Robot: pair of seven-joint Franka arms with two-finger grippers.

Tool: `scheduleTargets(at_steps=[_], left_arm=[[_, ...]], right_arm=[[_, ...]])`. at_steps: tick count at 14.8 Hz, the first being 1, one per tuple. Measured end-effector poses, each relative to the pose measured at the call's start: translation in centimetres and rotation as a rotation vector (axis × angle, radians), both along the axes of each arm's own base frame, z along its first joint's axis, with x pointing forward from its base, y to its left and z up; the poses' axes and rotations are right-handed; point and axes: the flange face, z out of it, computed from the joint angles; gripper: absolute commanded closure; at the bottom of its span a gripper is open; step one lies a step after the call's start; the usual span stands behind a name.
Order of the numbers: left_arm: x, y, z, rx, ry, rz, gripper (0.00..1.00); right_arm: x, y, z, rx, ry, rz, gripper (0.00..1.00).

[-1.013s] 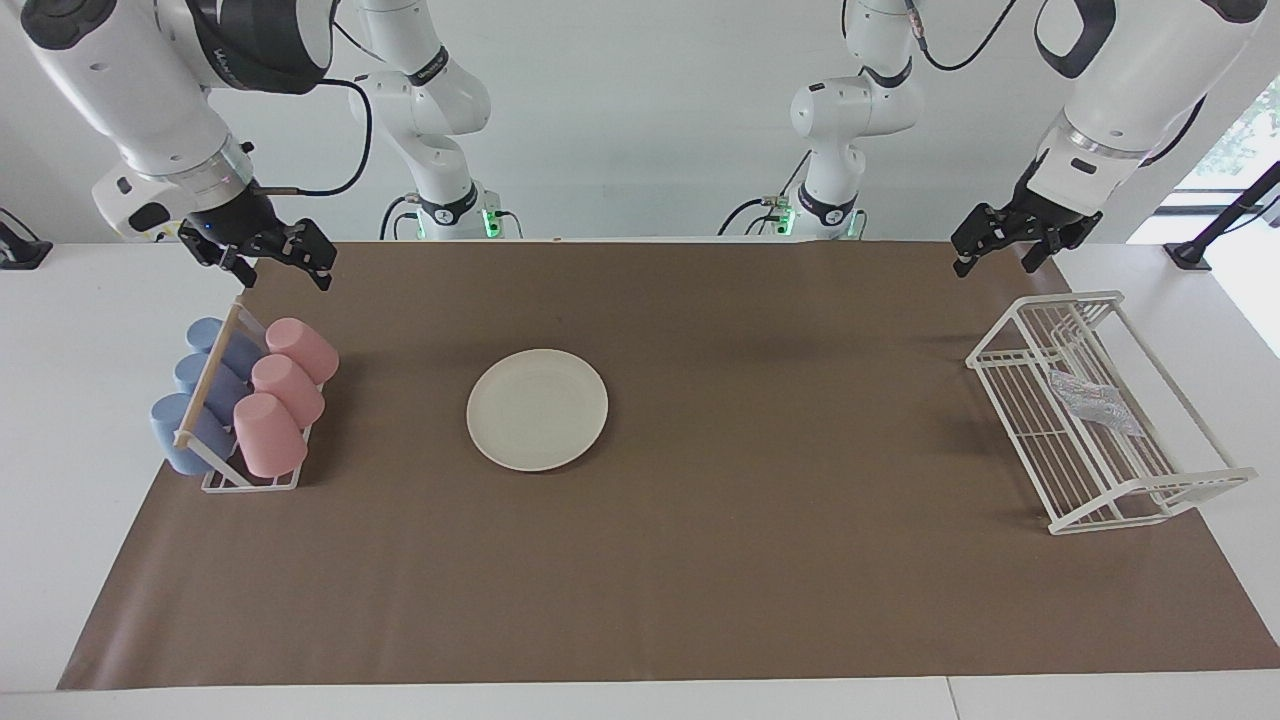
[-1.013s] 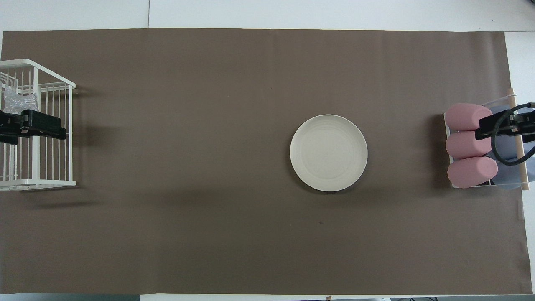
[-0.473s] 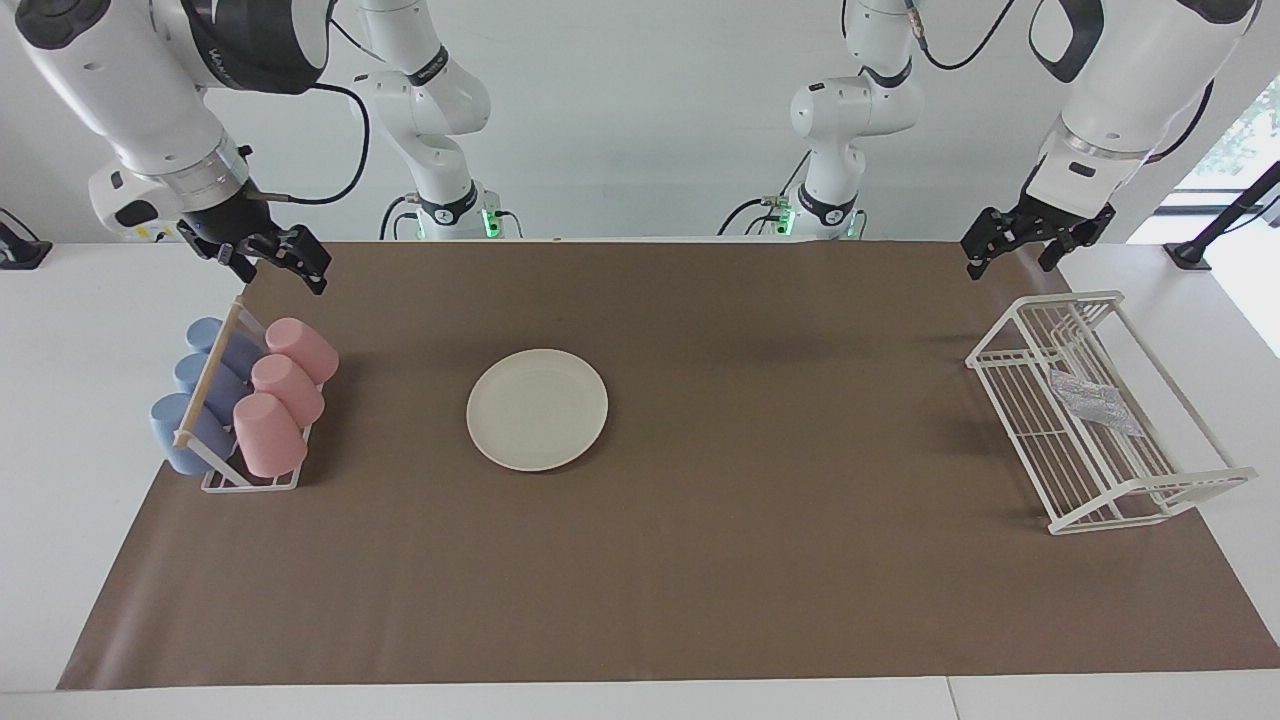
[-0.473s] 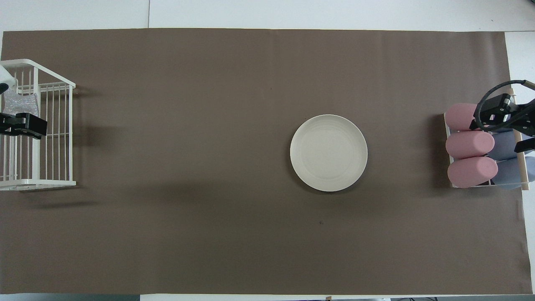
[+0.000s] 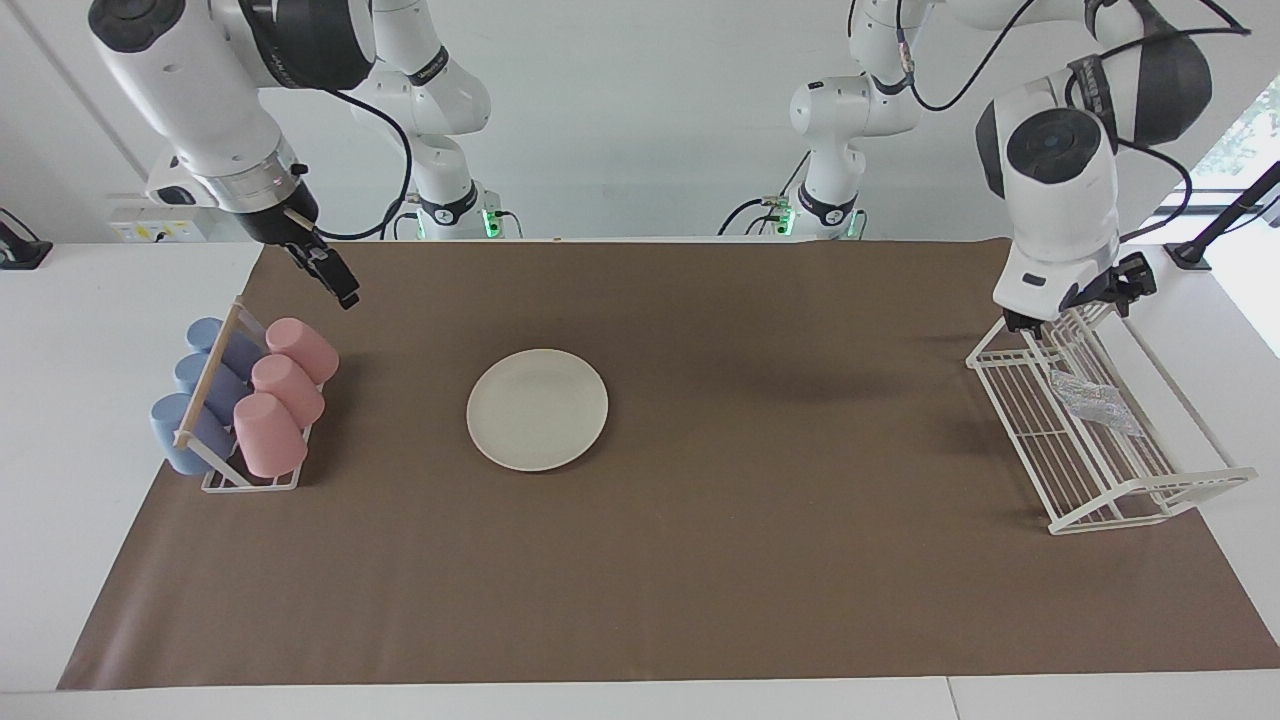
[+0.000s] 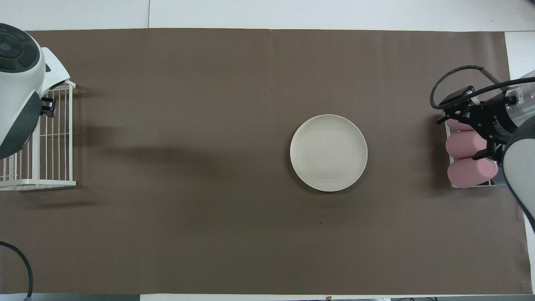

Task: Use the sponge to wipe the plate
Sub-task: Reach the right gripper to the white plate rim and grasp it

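The cream-white plate [image 5: 537, 409] [image 6: 329, 152] lies flat on the brown mat, toward the right arm's end of the table. A silvery mesh sponge [image 5: 1095, 403] rests inside the white wire rack [image 5: 1100, 470] at the left arm's end. In the overhead view the left arm's white housing hides the sponge. My left gripper [image 5: 1070, 303] hangs open over the rack's end nearest the robots, apart from the sponge. My right gripper [image 5: 338, 281] [image 6: 462, 137] is open and raised beside the cup holder, holding nothing.
A holder with pink cups [image 5: 285, 392] [image 6: 468, 146] and blue cups [image 5: 205, 385] stands at the right arm's end of the mat. The brown mat [image 5: 760, 560] covers most of the table. The wire rack [image 6: 50, 138] sits partly off the mat's edge.
The left arm has swung its wrist downward and lowered its gripper over the rack's near end. The right gripper has turned and shifted slightly toward the plate.
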Motion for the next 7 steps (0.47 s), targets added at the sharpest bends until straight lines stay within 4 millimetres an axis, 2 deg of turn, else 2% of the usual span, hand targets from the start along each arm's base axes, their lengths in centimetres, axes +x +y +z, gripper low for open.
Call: scheduleTargets(at_steps=[2,4,7], left_arm=[[0.8,-0.1,-1.5,0.012,-0.029,0.007,0.0],[1.5,0.0,-2.8,0.057,-0.05,-0.016,0.0],[2.1,0.1,-5.6,0.079,-0.083,-0.003,0.0]], right_arm=[[-0.8,4.9,0.2,-0.014,-0.005,-0.068,0.0],[-2.0,8.6,0.3,-0.017,-0.007,-0.126,0.0],[-3.1,10.9,0.3,-0.005,-0.002,-0.246,0.0]])
